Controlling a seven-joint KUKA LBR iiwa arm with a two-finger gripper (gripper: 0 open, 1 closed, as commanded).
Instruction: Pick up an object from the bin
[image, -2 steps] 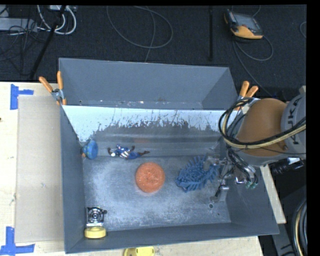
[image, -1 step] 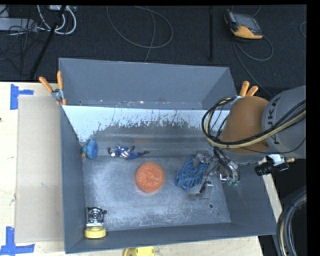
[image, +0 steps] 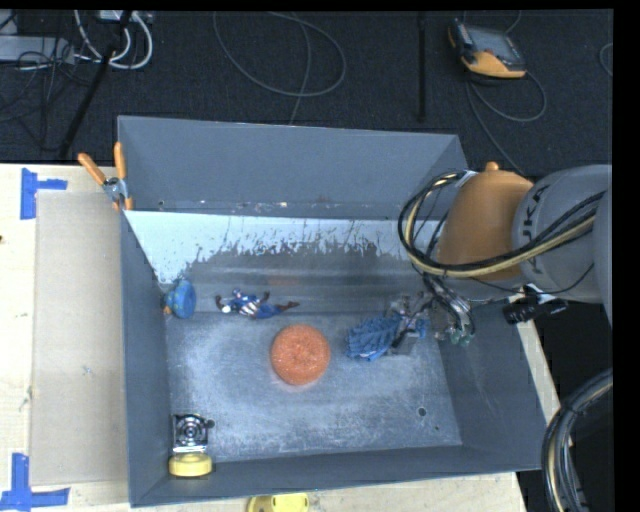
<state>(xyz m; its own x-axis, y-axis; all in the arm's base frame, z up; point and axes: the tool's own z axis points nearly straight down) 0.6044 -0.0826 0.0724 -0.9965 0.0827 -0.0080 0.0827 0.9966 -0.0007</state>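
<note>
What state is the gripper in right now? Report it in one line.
Gripper: open or closed cannot be told; it is down at the right edge of a blue crumpled thing beside the orange ball.

robotics lab, grey metal bin (image: 290, 165), loose cables (image: 128, 42) on dark carpet (image: 250, 100), robot arm (image: 565, 235)

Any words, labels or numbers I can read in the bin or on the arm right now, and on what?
No text reads clearly.
On the arm: dark marks on its grey shell, too cut off to read.
On the yellow and silver thing, near-left corner: no legible label.
On the orange ball, blue crumpled thing, blue figure: no print shows.
</note>
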